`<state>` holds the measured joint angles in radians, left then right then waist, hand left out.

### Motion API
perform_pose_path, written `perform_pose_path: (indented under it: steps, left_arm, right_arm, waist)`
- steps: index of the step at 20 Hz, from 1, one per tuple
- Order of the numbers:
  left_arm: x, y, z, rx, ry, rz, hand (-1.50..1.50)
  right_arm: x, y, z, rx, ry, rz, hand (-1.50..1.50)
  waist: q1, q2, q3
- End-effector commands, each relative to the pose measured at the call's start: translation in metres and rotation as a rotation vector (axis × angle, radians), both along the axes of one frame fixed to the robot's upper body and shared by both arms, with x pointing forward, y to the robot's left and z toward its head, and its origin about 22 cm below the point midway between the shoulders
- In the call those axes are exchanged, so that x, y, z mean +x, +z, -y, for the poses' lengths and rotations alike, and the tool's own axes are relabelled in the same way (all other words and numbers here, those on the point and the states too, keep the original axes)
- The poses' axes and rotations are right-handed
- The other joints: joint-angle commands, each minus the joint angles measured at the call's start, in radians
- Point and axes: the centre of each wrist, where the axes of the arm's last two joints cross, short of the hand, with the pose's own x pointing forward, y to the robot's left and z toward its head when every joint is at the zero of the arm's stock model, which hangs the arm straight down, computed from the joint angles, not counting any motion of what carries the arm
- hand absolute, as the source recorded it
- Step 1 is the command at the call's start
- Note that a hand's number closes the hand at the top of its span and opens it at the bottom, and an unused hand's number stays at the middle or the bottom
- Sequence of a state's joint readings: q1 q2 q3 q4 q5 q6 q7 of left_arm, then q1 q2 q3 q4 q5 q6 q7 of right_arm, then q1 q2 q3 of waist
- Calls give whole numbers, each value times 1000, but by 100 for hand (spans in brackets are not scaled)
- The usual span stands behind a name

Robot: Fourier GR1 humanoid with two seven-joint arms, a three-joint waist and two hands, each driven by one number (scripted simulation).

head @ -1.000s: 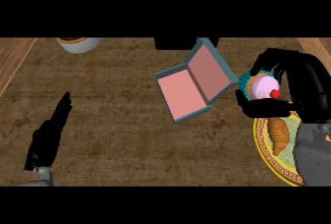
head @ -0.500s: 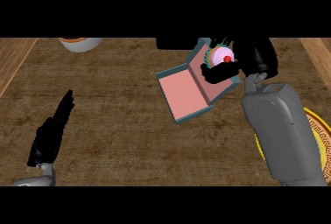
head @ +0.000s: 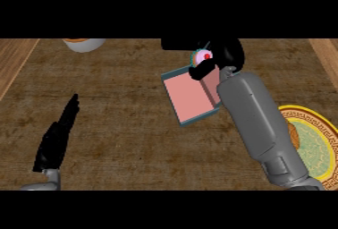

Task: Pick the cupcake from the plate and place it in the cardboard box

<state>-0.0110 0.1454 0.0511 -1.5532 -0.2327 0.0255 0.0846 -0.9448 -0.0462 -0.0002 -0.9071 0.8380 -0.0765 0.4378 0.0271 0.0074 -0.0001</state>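
The cupcake (head: 203, 56), pink frosting in a teal wrapper, is held in my right hand (head: 223, 54), whose fingers curl round it at the far end of the counter. It hangs over the far part of the open cardboard box (head: 191, 95), which has a pink inside and a raised lid. My right forearm (head: 257, 125) crosses the box's right side and hides part of it. The yellow-rimmed plate (head: 317, 147) lies at the right edge, partly behind the forearm. My left hand (head: 58, 136) rests open at the lower left, fingers straight.
A white bowl (head: 84, 43) sits at the far left of the counter. A dark object (head: 177, 43) stands at the far edge behind the box. Wooden borders run along the counter's left and right sides.
My right hand has carried the cupcake from above the plate leftward and farther away, to over the box. The left hand has not moved.
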Motion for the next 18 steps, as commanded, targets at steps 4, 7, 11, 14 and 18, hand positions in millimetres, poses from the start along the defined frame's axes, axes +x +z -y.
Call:
perform_pose_path:
  steps: [4, 7, 11, 14, 18]
  left_arm:
    - [4, -8, -6, -15, 16, -4, 0]
    - [12, -8, -9, -2, 6, -2, 0]
    - [-5, -2, -8, 5, -25, 11, 0]
    - [4, -10, -5, 5, -5, 11, 0]
    - [-3, 3, -15, -18, 9, -7, 0]
  right_arm:
    - [13, -54, -10, 41, -35, -47, -150]
    - [19, -49, -12, 106, -35, -1, -150]
    - [22, -44, 0, 292, -136, 141, -150]
    - [30, -21, 19, 415, -209, 257, -150]
    - [30, -16, 47, 587, -213, 316, -150]
  waist:
    - [0, 2, 0]
    - [2, 4, 0]
    - [21, 8, 1]
    - [1, 8, 1]
    - [-10, -3, 1]
